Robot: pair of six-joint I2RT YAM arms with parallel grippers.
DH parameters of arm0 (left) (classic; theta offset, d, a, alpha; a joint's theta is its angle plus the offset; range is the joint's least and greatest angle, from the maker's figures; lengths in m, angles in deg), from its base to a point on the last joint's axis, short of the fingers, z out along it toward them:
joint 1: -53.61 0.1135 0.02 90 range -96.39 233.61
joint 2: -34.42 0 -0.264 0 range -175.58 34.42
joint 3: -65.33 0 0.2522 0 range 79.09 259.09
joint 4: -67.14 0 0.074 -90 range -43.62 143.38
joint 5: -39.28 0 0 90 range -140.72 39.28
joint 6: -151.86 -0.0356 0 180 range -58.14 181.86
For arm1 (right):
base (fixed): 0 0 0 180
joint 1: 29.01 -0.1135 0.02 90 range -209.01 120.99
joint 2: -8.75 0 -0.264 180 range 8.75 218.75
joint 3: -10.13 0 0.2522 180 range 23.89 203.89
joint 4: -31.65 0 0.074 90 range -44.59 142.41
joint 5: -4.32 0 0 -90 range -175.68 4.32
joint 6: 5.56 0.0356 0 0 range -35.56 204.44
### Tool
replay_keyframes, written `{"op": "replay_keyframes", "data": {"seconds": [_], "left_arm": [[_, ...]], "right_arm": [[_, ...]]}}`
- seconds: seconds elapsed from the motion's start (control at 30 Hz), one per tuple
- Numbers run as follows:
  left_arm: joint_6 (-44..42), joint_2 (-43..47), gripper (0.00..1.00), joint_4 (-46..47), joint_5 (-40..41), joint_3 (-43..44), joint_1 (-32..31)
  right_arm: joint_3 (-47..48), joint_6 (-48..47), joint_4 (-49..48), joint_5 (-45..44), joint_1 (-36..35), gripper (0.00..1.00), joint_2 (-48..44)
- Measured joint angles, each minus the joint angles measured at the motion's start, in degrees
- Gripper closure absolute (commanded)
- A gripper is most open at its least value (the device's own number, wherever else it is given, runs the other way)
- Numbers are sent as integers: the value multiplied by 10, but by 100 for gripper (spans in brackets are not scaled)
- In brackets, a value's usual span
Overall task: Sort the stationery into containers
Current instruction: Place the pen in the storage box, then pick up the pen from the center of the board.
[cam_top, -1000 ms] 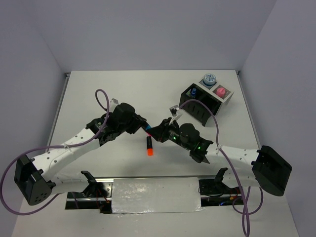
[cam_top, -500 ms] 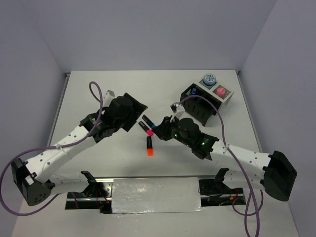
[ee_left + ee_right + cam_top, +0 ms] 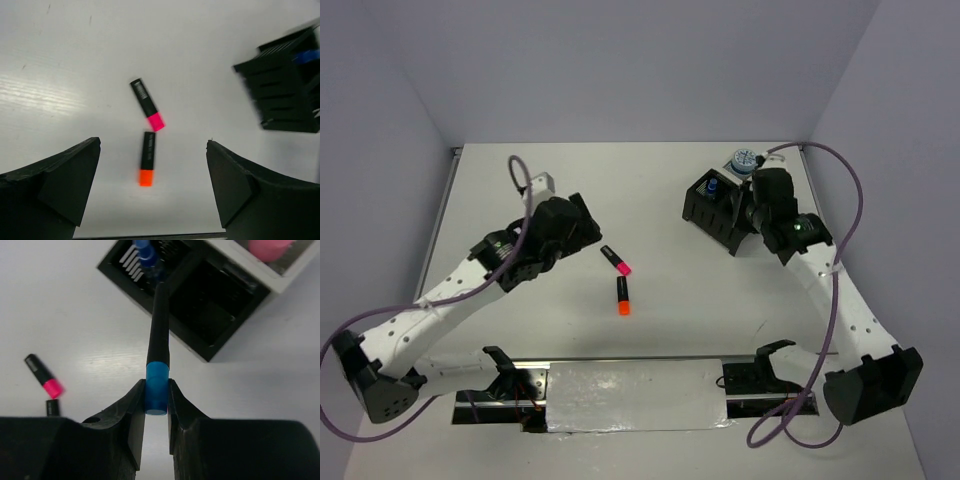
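Observation:
My right gripper [image 3: 156,391] is shut on the blue cap of a black highlighter [image 3: 160,325], held in the air with its far end pointing at the black organiser [image 3: 116,265]. A blue marker [image 3: 146,253] stands in that box's left compartment. The white organiser [image 3: 260,275] behind it holds a pink item [image 3: 267,247]. From above, the right gripper [image 3: 757,205] hovers over the black organiser [image 3: 705,210]. My left gripper [image 3: 582,222] is open and holds nothing. On the table lie a pink-capped highlighter [image 3: 146,104] and an orange-capped highlighter [image 3: 147,165].
A blue-white patterned roll [image 3: 744,159] sits at the back of the white box, which the right arm largely hides from above. A purple cable loops over each arm. The table's back right corner [image 3: 802,148] is close behind the boxes.
The left gripper opened and drew back to the left, leaving the pink-capped highlighter on the table. The right gripper carried the blue-capped highlighter from the centre over to the black organiser.

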Motion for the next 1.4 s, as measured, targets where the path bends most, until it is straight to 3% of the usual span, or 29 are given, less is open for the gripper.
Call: {"op": "replay_keyframes", "data": {"seconds": [0.23,0.53,0.57,0.63,0.67,0.7,0.73,0.77,0.8,1.1,1.4], "left_arm": [[-102,-49,1,2,-63,-76,-4],[-151,-55,1,38,-112,-98,-23],[-154,-55,1,43,-115,-104,-25],[-158,-58,1,50,-121,-114,-28],[-159,-61,1,52,-124,-120,-30],[-159,-64,1,54,-126,-123,-31],[-159,-67,1,56,-129,-127,-33],[-159,-71,1,60,-131,-130,-34],[-159,-74,1,62,-134,-133,-35],[-160,-121,1,95,-150,-139,-62],[-143,-224,5,117,-153,-132,-75]], "right_arm": [[89,-65,66,8,82,100,112],[103,-98,81,36,116,94,211],[104,-100,81,40,119,86,214],[110,-105,82,47,123,78,220],[113,-106,82,49,124,55,225],[118,-106,82,52,124,40,230],[120,-106,80,54,124,32,236],[122,-109,80,56,124,6,241],[122,-106,80,59,125,0,245],[136,-107,85,73,121,0,219],[67,-83,38,90,21,0,-14]]}}
